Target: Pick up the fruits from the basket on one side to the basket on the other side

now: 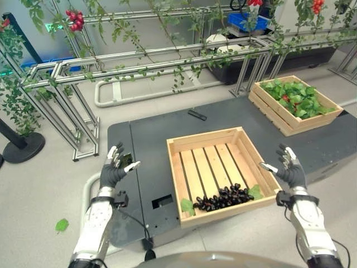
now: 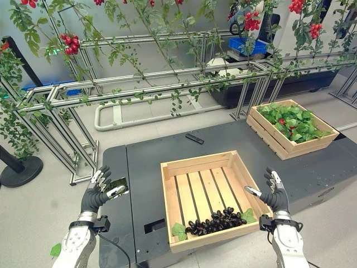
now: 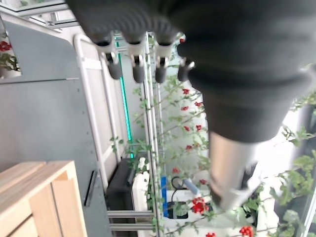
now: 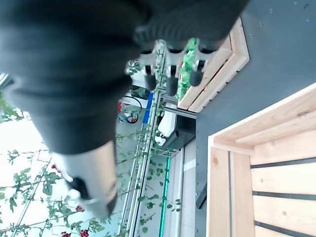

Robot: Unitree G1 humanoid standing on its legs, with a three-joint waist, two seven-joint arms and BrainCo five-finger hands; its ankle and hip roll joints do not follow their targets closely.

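We see a dark tabletop point(image 1: 146, 167) with two wooden crates on it. The near crate point(image 1: 218, 173) sits in the middle, right in front of us, slatted and mostly bare inside. Along its near wall lies a bunch of dark grapes point(image 1: 224, 197), with a green leaf point(image 1: 187, 206) at its left end and another at its right end.

Our left hand point(image 1: 114, 170) is raised over the tabletop's left edge, to the left of the near crate, palm turned inward toward it. Its fingers point(image 1: 115, 154) are straight and spread, the thumb standing apart — they hold nothing. In the left wrist view the dark fingertips stand in a loose row with only open air past them.

Our right hand point(image 1: 291, 168) mirrors it on the right side of the near crate, just outside the crate's right wall, fingers likewise straight and spread wide, gripping nothing.

The grapes lie between the two hands but nearer to us and lower, down on the crate floor, well apart from the left fingers and somewhat closer to the right ones — neither hand touches them or the crate.

The far crate point(image 1: 293, 104) stands at the far right of the tabletop, filled with green leaves and a few red fruits point(image 1: 286, 97). A small black bar point(image 1: 197, 115) lies on the tabletop beyond the near crate. Behind the tabletop runs a metal frame point(image 1: 139, 64) hung with vines and clusters of red tomatoes point(image 1: 74, 19).
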